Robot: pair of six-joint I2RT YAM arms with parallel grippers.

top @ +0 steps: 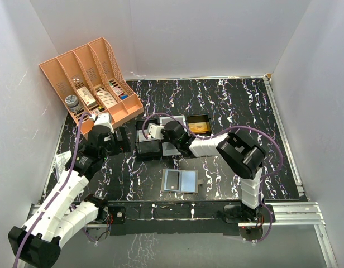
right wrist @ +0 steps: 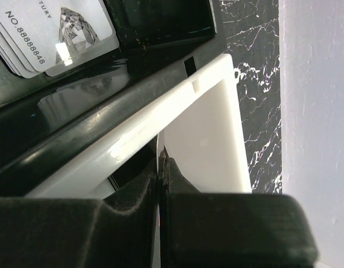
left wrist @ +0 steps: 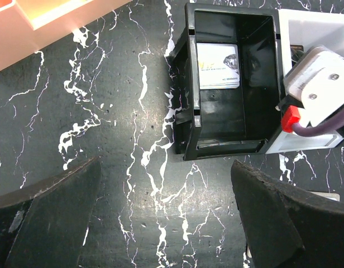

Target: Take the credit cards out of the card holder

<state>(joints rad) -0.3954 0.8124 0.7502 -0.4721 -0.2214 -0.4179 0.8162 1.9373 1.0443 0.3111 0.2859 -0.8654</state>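
Here, your black marbled table (top: 228, 106) fills the workspace, with a peach rack (top: 91, 75) of small labelled boxes at its far left corner. You have both arms reaching toward a cluster of trays in the middle.

Your left gripper (left wrist: 165, 164) hangs over bare table just short of a black tray (left wrist: 183, 95). Its fingers (left wrist: 55, 218) are spread wide and hold nothing.

Your right gripper (right wrist: 161, 159) sits low over the white tray (right wrist: 211, 128) that stands right beside that black one. Its fingers are pressed together, and you can make out the thin pale edge of a card between them.

A second black tray (top: 208, 118) stands at the right of the cluster, farther back.

You find the card holder (top: 180, 180) lying open and flat near the front edge of the table, between the two arm bases and apart from the trays. Its two panels face up, the right one pale blue and the left one mostly dark grey, and its small tab (top: 199, 182) sticks out to the right. No gripper touches it.

As for the cards, a few pale cards (left wrist: 218, 66) lie stacked, slightly fanned, in the far end of the first black tray. The top one carries printed numbers and a diamond picture. A gold-orange card (top: 199, 127) lies in the second black tray.
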